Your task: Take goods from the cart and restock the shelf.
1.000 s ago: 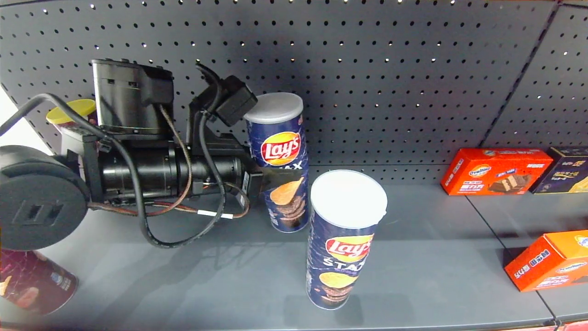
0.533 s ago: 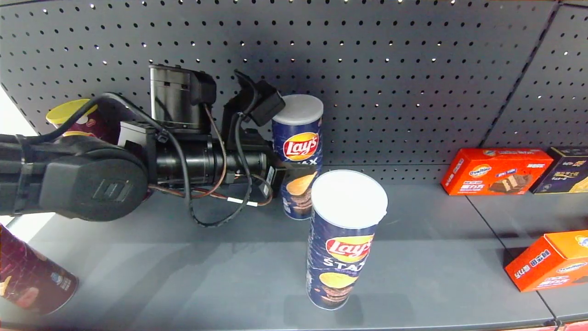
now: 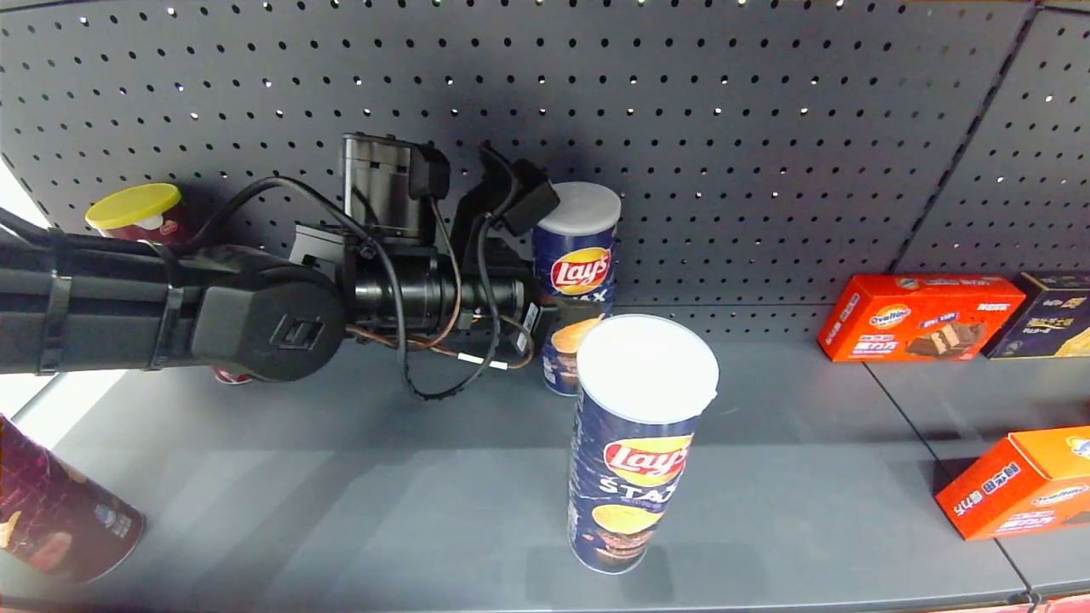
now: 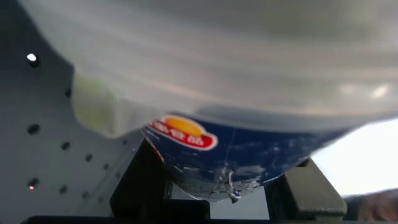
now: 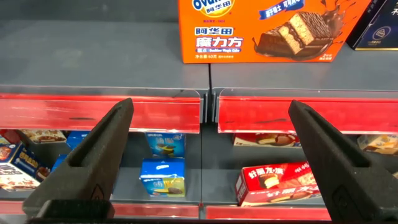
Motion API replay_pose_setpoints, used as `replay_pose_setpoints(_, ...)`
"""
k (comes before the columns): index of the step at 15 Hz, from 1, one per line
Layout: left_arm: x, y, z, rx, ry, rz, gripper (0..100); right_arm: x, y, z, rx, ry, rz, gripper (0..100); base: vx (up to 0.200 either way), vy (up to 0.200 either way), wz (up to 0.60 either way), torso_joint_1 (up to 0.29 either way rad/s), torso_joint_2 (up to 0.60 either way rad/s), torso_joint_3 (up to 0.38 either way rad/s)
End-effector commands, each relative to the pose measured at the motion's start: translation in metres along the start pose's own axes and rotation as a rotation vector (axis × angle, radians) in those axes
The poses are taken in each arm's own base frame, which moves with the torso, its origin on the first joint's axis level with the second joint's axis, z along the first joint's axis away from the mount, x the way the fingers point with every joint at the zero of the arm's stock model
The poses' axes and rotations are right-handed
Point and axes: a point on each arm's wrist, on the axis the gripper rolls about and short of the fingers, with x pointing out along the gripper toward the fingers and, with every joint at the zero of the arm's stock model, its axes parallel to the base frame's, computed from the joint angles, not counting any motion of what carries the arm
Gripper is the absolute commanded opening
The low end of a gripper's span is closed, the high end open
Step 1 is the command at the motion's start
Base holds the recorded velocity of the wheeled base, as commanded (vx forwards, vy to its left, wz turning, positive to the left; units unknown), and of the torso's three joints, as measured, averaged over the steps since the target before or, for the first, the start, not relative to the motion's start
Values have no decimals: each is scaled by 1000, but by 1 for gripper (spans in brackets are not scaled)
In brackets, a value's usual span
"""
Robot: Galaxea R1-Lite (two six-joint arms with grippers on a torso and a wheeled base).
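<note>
A blue chip can with a white lid [image 3: 582, 264] is upright near the pegboard at the back of the grey shelf [image 3: 409, 502]. My left gripper [image 3: 555, 317] is shut on its middle, reaching in from the left. The left wrist view has the same can [image 4: 236, 155] close up between the dark fingers [image 4: 140, 186]. Whether its base touches the shelf I cannot tell. A second blue can [image 3: 634, 443] stands upright nearer the front, just right of the held one. My right gripper [image 5: 211, 155] is open, with nothing between its fingers, facing lower shelf levels.
A yellow-lidded can [image 3: 136, 211] stands at the back left and a dark red can [image 3: 60, 519] at the front left. Orange boxes [image 3: 920, 315] [image 3: 1018, 481] and a dark box [image 3: 1052, 325] fill the shelf's right. Red price rails [image 5: 249, 112] front the lower shelves with snack boxes.
My left arm has carried the blue can to the right and back toward the pegboard, now behind the front can. The front can and boxes have not moved.
</note>
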Motion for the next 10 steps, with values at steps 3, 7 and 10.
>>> replay_pose_setpoints(3,10,7,-4,-3,4,3,0,0,0,0,0,1,1,100,0,0,0,0,0,0)
replay_pose_setpoints(7,13,10,-8,-6,11,7,0,0,0,0,0,1,1,100,0,0,0,0,0,0)
replay_pose_setpoints(10,14,10,-9,-8,14,6,0,0,0,0,0,1,1,100,0,0,0,0,0,0)
